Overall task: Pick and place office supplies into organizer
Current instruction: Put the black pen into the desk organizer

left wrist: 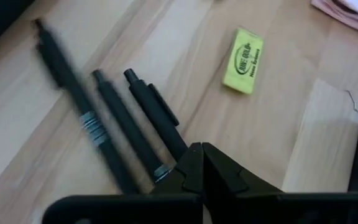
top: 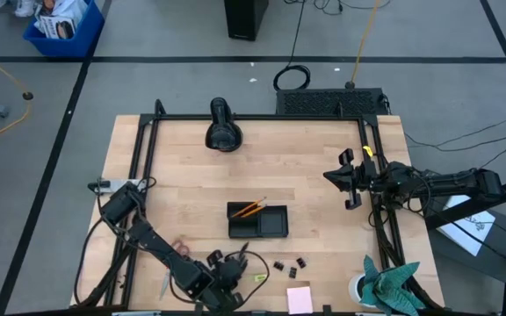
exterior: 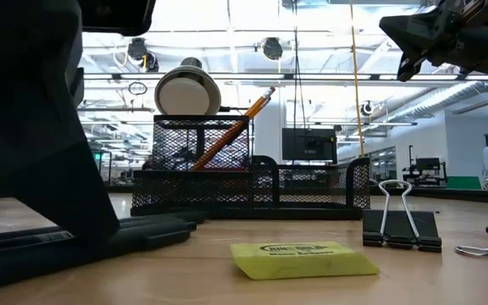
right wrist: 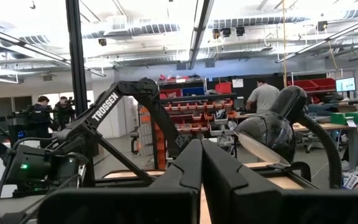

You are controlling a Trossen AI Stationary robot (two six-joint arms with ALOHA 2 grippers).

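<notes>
Start at the left of your desk, in the high view. Your left hand is down low at the near edge, over the black pens. The left wrist view shows its two fingers pressed together with nothing between them, so it is closed and empty, with three pens lying side by side on the wood just ahead of the tips. The red-handled scissors lie beside that arm, partly hidden by it.

Just right of the pens is the small yellow piece, flat on the desk and untouched. Above it, mid-desk, sits the organizer, with two orange pencils already leaning in its taller left compartment; the low view shows them angled up out of the mesh. The lower right compartment looks empty.

Further right, the binder clips are scattered near the front, and the pink sticky-note pad lies at the front edge.

Your right hand waits raised at the right side of the desk, well apart from everything; its fingers also meet, holding nothing.

The step in hand looks like the pen pickup. Next you will need to part the left fingers, straddle one pen across its barrel and close. The pens lie close together, so aim for the outermost one.
</notes>
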